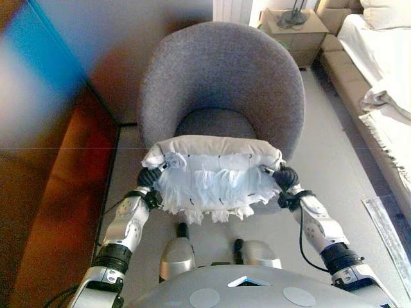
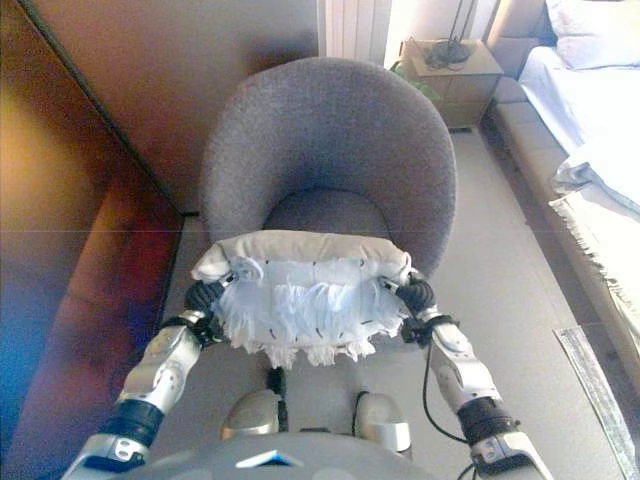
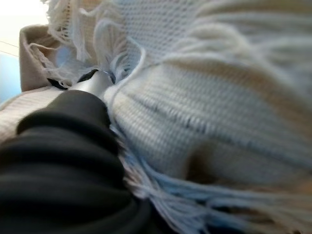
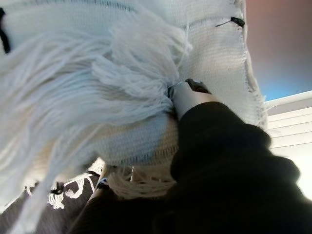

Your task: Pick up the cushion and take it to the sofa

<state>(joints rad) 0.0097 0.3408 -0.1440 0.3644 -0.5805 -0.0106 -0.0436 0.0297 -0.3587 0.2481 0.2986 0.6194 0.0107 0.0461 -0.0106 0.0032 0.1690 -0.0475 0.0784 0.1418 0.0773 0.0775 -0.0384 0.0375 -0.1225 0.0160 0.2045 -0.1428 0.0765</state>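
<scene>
A grey armchair (image 1: 221,90) fills the centre of the frame, straight ahead, its curved back blocking the way forward. A fringed white cushion (image 1: 212,176) spans the space just in front of its seat. Along the left edge runs a brown wooden wall (image 1: 45,212). To the right of the chair, open pale floor (image 1: 334,167) leads toward a white bed (image 1: 379,70) at the right edge. A small cabinet (image 1: 298,32) stands at upper right.

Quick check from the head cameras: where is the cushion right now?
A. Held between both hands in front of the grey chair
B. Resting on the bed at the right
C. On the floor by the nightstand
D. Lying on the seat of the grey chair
A: the fringed white cushion is up between the left hand and right hand, in front of the grey chair, whose seat is bare.
</scene>
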